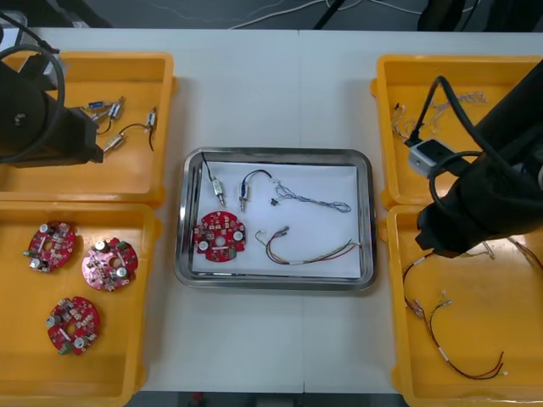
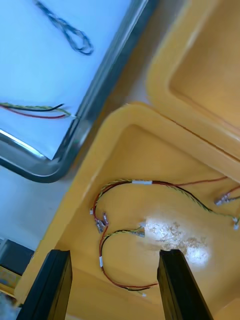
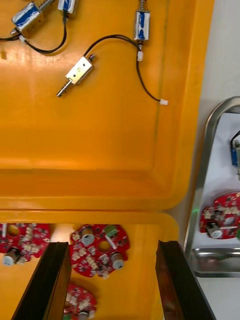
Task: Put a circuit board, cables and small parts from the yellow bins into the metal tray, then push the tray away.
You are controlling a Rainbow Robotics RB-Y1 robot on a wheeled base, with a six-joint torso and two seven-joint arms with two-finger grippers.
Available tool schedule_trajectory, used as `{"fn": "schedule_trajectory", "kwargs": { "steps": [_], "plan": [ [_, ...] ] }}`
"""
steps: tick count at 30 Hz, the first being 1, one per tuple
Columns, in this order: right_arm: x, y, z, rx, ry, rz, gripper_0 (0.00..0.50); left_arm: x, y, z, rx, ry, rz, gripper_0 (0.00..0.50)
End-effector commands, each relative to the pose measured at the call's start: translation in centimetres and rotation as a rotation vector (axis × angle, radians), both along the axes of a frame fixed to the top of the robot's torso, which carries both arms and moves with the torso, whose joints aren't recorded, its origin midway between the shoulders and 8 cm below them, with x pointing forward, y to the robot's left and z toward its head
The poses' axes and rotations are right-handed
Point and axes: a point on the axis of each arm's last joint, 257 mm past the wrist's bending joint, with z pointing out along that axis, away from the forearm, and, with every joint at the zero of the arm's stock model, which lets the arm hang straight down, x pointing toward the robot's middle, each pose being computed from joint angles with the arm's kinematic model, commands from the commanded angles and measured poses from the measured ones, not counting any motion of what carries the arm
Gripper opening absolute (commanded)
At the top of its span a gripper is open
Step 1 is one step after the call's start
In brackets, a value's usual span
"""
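Observation:
The metal tray [image 1: 366,222], white inside, sits mid-table holding a red circuit board [image 1: 220,235], a red and yellow cable [image 1: 310,252], a twisted blue and white cable [image 1: 314,199] and small metal parts [image 1: 219,188] on black leads. My right gripper [image 2: 114,280] is open over the near right yellow bin [image 1: 399,339], above red and yellow cables [image 2: 145,185]; the tray's corner [image 2: 60,167] lies beyond. My left gripper [image 3: 110,280] is open over the far left bin, near small metal parts, with red circuit boards [image 3: 97,250] in the near left bin.
Three circuit boards [image 1: 109,264] lie in the near left bin [image 1: 136,356]. The far left bin [image 1: 140,170] holds small metal parts with black leads. The far right bin [image 1: 386,93] holds thin cables [image 1: 441,106]. Bare table lies beyond the tray.

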Motion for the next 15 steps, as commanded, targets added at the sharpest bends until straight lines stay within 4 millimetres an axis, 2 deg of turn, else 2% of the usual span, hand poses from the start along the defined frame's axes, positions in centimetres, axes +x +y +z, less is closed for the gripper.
{"fn": "schedule_trajectory", "kwargs": {
  "steps": [1,9,15],
  "plan": [
    [0.4,2.3,1.3,-0.06,-0.049,0.189,0.5,-1.1,4.0,0.6,0.085,-0.019,-0.011,0.5],
    [0.4,6.4,0.4,-0.087,-0.018,0.432,0.5,-3.3,8.2,-1.8,0.105,0.028,0.05,0.5],
    [0.5,10.0,-0.7,-0.124,-0.017,0.611,0.5,-4.2,9.2,-2.2,0.094,0.035,0.073,0.5]
  ]
}}
